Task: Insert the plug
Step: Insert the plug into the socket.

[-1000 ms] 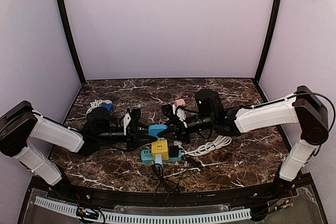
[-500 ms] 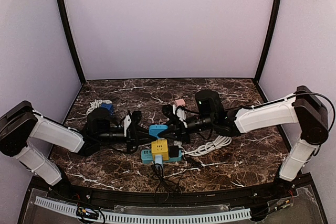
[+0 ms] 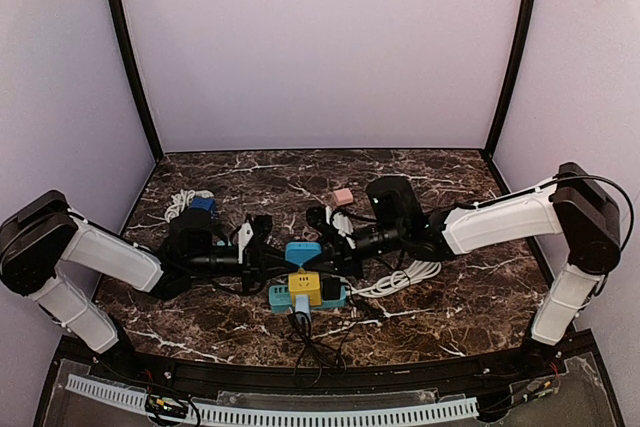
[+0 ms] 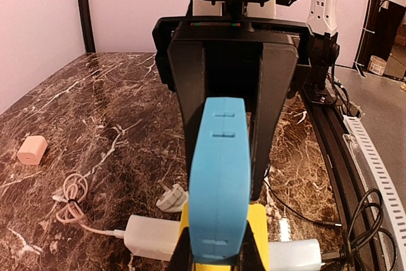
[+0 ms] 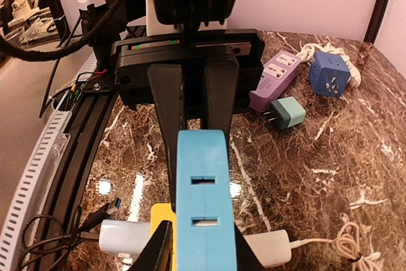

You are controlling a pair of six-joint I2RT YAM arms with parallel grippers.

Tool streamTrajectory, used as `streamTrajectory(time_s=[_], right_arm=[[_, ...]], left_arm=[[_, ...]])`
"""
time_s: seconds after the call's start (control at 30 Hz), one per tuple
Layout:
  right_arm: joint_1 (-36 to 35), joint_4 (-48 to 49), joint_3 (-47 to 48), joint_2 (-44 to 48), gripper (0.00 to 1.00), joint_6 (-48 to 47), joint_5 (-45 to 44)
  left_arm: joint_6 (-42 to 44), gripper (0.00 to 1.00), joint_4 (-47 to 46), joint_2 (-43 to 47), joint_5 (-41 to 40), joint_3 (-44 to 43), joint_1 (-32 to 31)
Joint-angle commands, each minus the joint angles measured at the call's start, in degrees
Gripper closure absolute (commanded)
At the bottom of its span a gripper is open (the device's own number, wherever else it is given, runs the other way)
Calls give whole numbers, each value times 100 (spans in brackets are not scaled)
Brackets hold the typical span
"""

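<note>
Gripping the blue plug [image 3: 301, 251] from opposite sides, the left end effector [image 3: 279, 256] and the right end effector [image 3: 326, 245] are both clenching on it at the centre of the top view. The plug is hanging directly over a yellow adapter [image 3: 305, 285]; whether they are touching, I cannot tell. The adapter is sitting on a teal power strip [image 3: 337, 296] on the tabletop [image 3: 450, 307].

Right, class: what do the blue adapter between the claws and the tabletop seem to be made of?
The blue adapter: likely moulded plastic, matte, uniform colour, crisp slots. The tabletop: dark marble-look, glossy, white veins, light reflections; stone or laminate unclear.
</note>
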State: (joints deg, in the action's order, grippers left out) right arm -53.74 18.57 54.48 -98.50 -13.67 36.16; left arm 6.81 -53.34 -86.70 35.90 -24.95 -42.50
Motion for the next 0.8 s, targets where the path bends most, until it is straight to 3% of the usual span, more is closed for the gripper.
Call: streamTrajectory(time_s=[0.0, 0.1, 0.3, 0.47, 0.57, 0.77], right_arm=[[31, -127, 43, -95, 69, 76, 21], [76, -160, 1, -54, 70, 109, 68], [118, -100, 15, 26, 100, 98, 181], [119, -252, 83, -2, 100, -3, 193], [121, -380, 107, -31, 100, -71, 76], [118, -407, 94, -10, 100, -159, -18]], left_arm=[[-34, 99, -146, -26, -30, 63, -4], [-31, 99, -150, -25, -39, 61, -3], [-30, 99, -144, -53, -29, 45, 3], [14, 99, -124, -30, -29, 55, -4], [110, 79, -58, 27, -20, 65, -2], [247, 76, 221, 218, 67, 30, 5]])
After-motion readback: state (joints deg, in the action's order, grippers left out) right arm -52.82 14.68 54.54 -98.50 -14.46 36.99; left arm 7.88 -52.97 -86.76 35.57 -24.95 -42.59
